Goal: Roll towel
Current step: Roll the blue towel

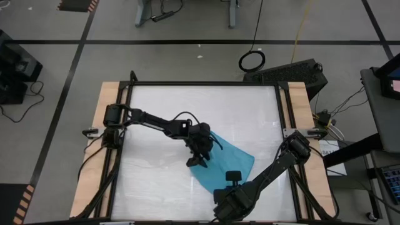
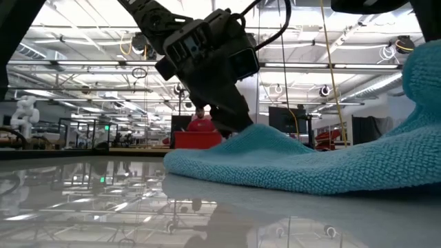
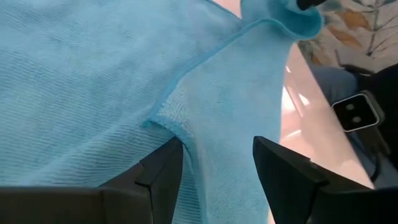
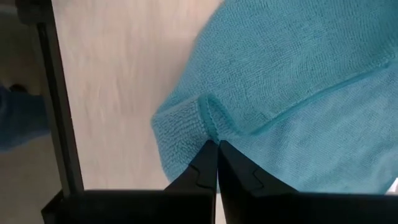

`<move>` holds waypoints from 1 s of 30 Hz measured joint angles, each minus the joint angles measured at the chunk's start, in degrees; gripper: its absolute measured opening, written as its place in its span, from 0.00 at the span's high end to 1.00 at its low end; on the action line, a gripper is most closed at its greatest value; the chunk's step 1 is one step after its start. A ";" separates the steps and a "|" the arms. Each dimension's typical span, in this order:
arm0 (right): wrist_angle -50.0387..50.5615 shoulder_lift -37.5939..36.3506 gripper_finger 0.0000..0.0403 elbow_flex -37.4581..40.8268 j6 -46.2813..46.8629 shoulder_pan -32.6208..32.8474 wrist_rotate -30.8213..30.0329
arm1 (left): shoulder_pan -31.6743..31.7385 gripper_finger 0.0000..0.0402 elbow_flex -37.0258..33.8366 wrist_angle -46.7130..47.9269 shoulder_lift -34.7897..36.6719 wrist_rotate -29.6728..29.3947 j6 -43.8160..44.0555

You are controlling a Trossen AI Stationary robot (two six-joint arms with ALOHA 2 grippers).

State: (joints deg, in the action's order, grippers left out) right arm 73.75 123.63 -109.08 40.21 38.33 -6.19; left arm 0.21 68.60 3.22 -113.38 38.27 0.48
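Turquoise cloth, the towel (image 1: 230,164), lies on the white table (image 1: 162,112) nearer its right front corner. We see the left gripper (image 3: 217,165) down on the towel's left edge, fingers parted astride a raised fold. We see the right gripper (image 4: 217,163) at the towel's front corner, fingers closed, pinching its hem.

I count one towel (image 1: 234,164) on my one white bench (image 1: 156,181). I have two arms, so two claws: my left claw (image 1: 199,157) and my right claw (image 1: 232,182). One person (image 2: 200,121) shows beyond the bench.
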 joint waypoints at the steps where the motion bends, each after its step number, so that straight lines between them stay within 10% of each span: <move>1: -0.19 0.00 1.00 0.00 0.16 0.00 -0.05 | 0.00 0.49 0.00 -0.02 0.00 -0.40 -0.30; 20: -1.79 -0.02 1.00 0.00 2.44 -0.02 -2.84 | 0.18 0.49 0.00 -0.78 -3.27 -11.01 0.72; 30: -1.74 -0.04 1.00 0.00 2.36 -0.02 -3.32 | 0.48 0.55 0.54 -6.36 -4.35 -1.97 3.77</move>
State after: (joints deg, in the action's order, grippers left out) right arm 72.01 123.59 -109.08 42.57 38.30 -9.52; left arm 0.69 69.13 -3.13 -117.73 36.30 4.25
